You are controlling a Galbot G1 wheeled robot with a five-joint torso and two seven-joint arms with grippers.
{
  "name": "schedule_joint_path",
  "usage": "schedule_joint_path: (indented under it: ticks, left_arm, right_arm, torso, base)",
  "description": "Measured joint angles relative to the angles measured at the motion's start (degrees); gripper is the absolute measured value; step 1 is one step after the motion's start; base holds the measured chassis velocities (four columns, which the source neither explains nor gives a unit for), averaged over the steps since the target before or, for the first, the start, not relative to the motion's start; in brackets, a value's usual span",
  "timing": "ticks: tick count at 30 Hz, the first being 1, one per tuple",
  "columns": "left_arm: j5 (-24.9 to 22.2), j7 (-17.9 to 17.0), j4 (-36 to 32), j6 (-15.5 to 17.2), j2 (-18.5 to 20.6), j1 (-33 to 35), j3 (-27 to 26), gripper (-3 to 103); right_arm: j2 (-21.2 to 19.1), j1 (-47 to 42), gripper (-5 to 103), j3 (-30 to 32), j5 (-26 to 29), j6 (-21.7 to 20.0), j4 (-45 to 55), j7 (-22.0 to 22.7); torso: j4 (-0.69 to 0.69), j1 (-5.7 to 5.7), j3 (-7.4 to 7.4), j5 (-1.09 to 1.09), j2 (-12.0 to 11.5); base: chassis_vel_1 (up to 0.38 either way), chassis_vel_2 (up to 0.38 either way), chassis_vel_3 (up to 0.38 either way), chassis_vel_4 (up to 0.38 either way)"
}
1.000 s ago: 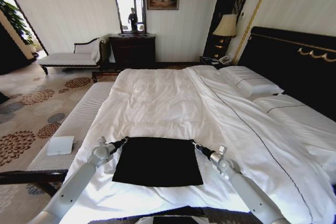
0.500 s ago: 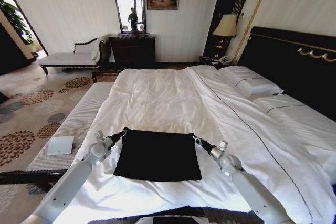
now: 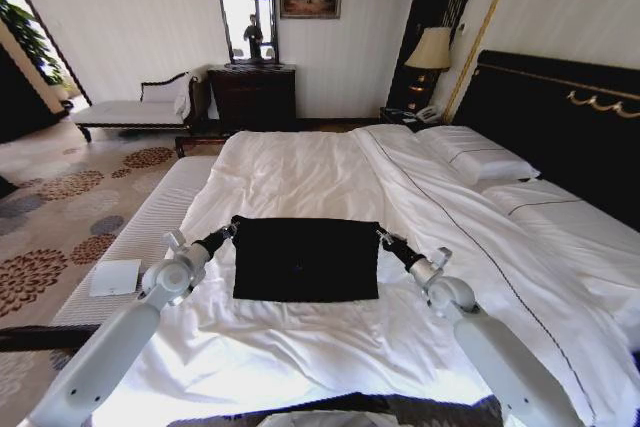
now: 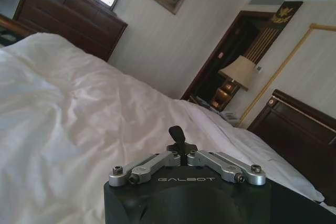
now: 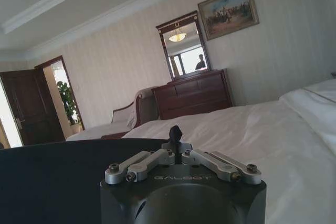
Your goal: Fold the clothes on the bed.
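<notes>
The clothes are one black T-shirt, hanging as a rectangle from both grippers over the white duvet of the bed. My left gripper is shut on the shirt's far left corner. My right gripper is shut on its far right corner. In the left wrist view the left gripper has its fingers pressed together over the duvet. In the right wrist view the right gripper is likewise shut, with the black fabric stretching away beside it.
Pillows and a tall black headboard lie to the right. A pale bench with a white card runs along the bed's left side. A dresser, chaise and lamp stand at the far wall.
Both grippers have moved up over the bed, still holding the shirt's far corners. The whole shirt has been lifted with them.
</notes>
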Motion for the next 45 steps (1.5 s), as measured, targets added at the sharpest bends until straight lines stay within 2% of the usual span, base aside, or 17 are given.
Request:
schedule_joint_path:
  ticks: [12,21,28,39,45]
  left_arm:
    - [-3.0,-1.1,-4.3,-0.3,2.8,-0.2,-3.5,1]
    - [-4.2,-1.6,-8.0,-0.3,3.8,4.7,-7.9,1]
    - [-4.7,-2.0,-10.3,-0.6,3.9,8.2,-11.1,1]
    - [-4.3,-2.7,-16.4,-1.1,3.7,18.0,-19.5,1]
    - [-4.1,-2.7,-21.9,-0.9,3.0,28.1,-27.1,1]
  right_arm:
    - [-1.2,-1.2,1,4.1,-0.4,0.5,6.5,3.5]
    - [-2.0,-2.6,1,5.5,0.3,-0.6,10.3,7.8]
    - [-2.2,-3.7,1,5.5,0.8,-1.2,12.7,8.7]
    - [-2.0,-10.7,1,6.8,1.1,-2.4,20.5,10.2]
    - [-2.0,-16.7,1,10.4,2.9,-4.1,27.0,11.4]
  torso:
    - [0.0,0.0,0.0,0.0,0.0]
    - [0.0,0.0,0.0,0.0,0.0]
    - [0.0,0.0,0.0,0.0,0.0]
    - [-0.01,0.0,0.0,0.0,0.0]
    - [0.01,0.0,0.0,-0.01,0.0]
  base:
    - [0.0,0.0,0.0,0.0]
    - [0.0,0.0,0.0,0.0]
    - [0.0,0.0,0.0,0.0]
    - [0.0,0.0,0.0,0.0]
    - [0.0,0.0,0.0,0.0]
